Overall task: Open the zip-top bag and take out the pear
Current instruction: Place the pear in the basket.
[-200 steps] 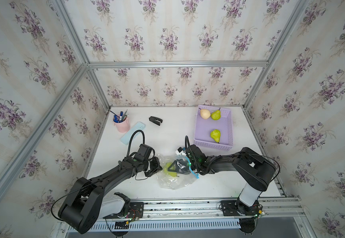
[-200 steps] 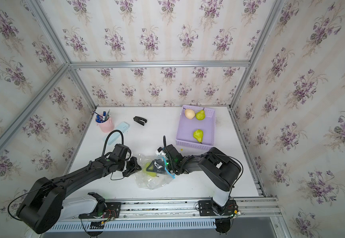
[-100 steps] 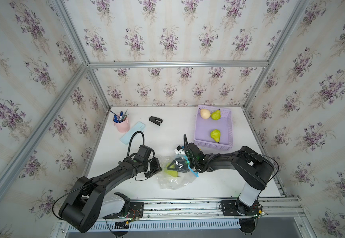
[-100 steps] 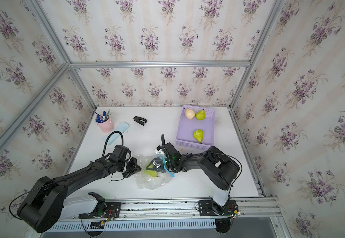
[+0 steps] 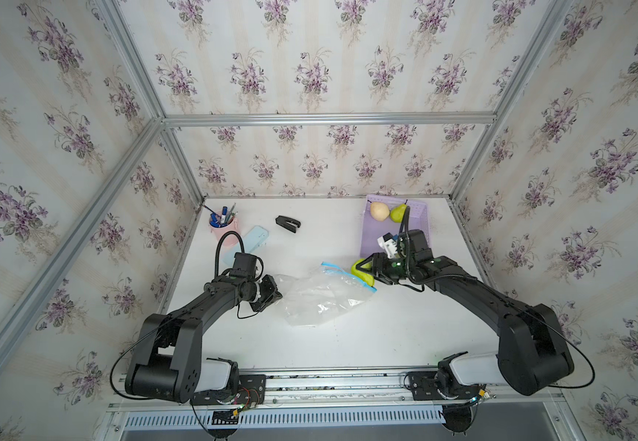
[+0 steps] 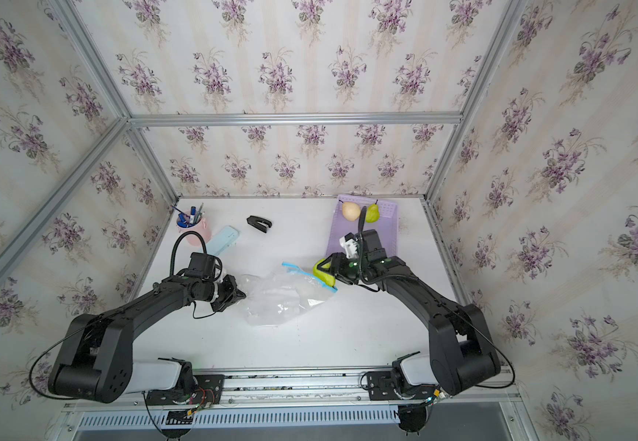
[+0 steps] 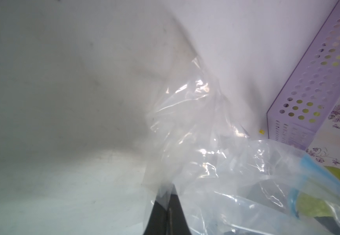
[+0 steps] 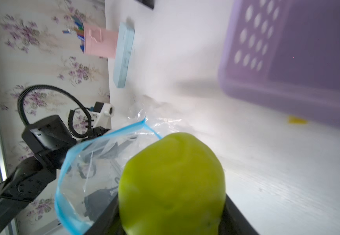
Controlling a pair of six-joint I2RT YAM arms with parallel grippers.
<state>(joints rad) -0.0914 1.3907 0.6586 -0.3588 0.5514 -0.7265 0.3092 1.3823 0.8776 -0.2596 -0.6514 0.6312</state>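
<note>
The zip-top bag (image 5: 321, 298) (image 6: 283, 296) lies crumpled mid-table, its blue zip mouth (image 8: 67, 162) gaping toward the right. My left gripper (image 5: 271, 292) (image 6: 239, 294) (image 7: 169, 203) is shut on the bag's clear closed end. The green pear (image 5: 359, 267) (image 6: 321, 269) (image 8: 173, 183) is just outside the mouth, in front of the purple basket. My right gripper (image 5: 365, 271) (image 6: 328, 271) (image 8: 171, 207) is shut on it, one finger on each side. In the left wrist view the pear (image 7: 311, 203) shows through the plastic.
The purple perforated basket (image 5: 420, 217) (image 8: 287, 61) stands at the back right, holding a yellowish fruit (image 5: 379, 211) and a green pear (image 5: 399, 213). At the back left are a pink pen cup (image 5: 222, 225), a light-blue case (image 5: 250, 244) and a black stapler (image 5: 288, 223).
My right gripper has drawn back out of the bag, right and toward the basket, carrying the pear clear of the mouth. The bag is pulled flatter; the left gripper still holds its end.
</note>
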